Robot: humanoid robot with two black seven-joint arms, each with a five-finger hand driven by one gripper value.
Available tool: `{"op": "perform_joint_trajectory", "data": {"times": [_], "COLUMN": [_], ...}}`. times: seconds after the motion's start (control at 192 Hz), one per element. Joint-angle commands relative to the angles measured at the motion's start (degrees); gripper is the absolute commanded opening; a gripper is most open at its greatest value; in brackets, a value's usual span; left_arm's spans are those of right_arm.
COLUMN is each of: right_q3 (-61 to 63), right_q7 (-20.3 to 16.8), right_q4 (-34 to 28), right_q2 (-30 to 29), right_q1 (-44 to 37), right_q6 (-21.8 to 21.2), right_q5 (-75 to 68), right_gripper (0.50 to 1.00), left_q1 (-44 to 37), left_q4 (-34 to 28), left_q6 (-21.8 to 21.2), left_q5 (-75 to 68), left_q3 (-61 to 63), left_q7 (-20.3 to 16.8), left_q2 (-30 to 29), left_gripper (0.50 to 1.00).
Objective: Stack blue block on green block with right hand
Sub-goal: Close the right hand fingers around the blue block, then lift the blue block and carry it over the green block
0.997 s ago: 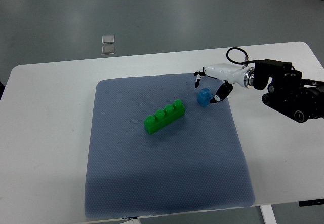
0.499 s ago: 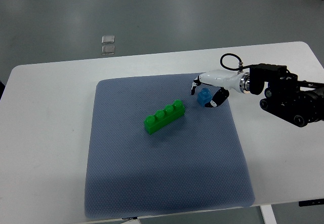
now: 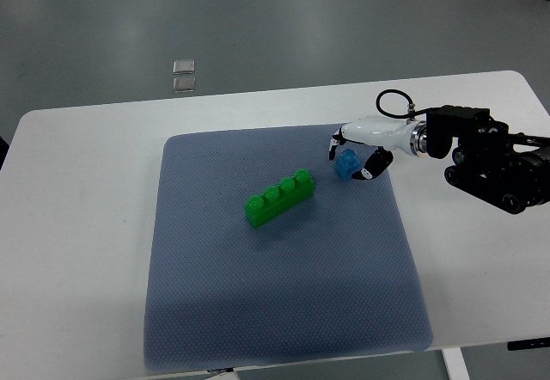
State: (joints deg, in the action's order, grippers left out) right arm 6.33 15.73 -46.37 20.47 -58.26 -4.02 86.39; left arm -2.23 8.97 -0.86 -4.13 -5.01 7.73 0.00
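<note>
Green block (image 3: 279,197) is seen lying diagonally mid-mat (image 3: 284,311), four studs up. Blue block (image 3: 347,165) is located up-right of it, on the mat, between the still open fingers of the right hand (image 3: 359,150).

I have one camera, high on the robot's side, looking steeply down across the white table (image 3: 77,225) and grey mat (image 3: 284,311) toward the far floor (image 3: 258,19).
</note>
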Motion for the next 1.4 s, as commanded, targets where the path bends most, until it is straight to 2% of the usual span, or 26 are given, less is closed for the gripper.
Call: {"op": "perform_joint_trajectory", "data": {"times": [0.0,0.301,0.306,0.317,0.644,0.732,0.93,0.971,1.148,1.153,1.397], "right_q3": [0.0,-0.4,-0.4,-0.4,-0.4,-0.4,-0.5,-0.5,-0.5,-0.6,-0.9], "right_q7": [0.0,0.0,0.0,0.0,0.0,0.0,0.1,0.1,0.2,0.2,0.4], "right_q4": [0.1,0.5,0.6,0.6,0.5,0.5,0.4,0.4,0.4,0.4,0.4], "right_q2": [0.0,0.1,0.1,0.1,0.2,0.4,0.7,0.7,0.6,0.6,0.6], "right_q1": [0.0,-0.1,-0.1,-0.1,-0.1,-0.1,-0.1,-0.1,0.0,0.0,0.0], "right_q6": [0.0,0.0,0.0,0.0,0.0,-0.1,-0.1,-0.1,-0.1,-0.1,-0.1], "right_q5": [0.0,0.0,0.1,0.1,0.1,0.1,0.1,0.2,1.2,1.2,1.2], "right_gripper": [0.782,0.748,0.73,0.727,0.723,0.697,0.68,0.66,0.641,0.625,0.586], "left_q1": [-0.1,0.0,-0.1,-0.1,0.0,0.0,-0.1,-0.1,0.0,-0.1,0.0], "left_q4": [0.0,0.0,0.0,0.0,0.0,0.0,0.0,0.0,0.0,0.0,0.0], "left_q6": [0.0,0.0,0.0,0.1,0.0,0.0,0.0,0.0,0.0,0.0,0.1], "left_q5": [0.0,0.0,0.0,0.0,0.0,0.0,0.0,0.0,0.0,0.0,0.0], "left_q3": [0.0,0.0,0.0,0.0,0.0,0.0,0.0,0.0,0.0,0.0,0.0], "left_q7": [0.0,0.0,0.0,0.0,0.0,0.0,0.0,0.0,0.0,0.0,0.0], "left_q2": [0.0,0.0,0.0,0.0,0.0,0.0,0.0,0.0,0.0,0.0,0.0], "left_gripper": [1.0,1.0,1.0,1.0,1.0,1.0,1.0,1.0,1.0,1.0,1.0]}}
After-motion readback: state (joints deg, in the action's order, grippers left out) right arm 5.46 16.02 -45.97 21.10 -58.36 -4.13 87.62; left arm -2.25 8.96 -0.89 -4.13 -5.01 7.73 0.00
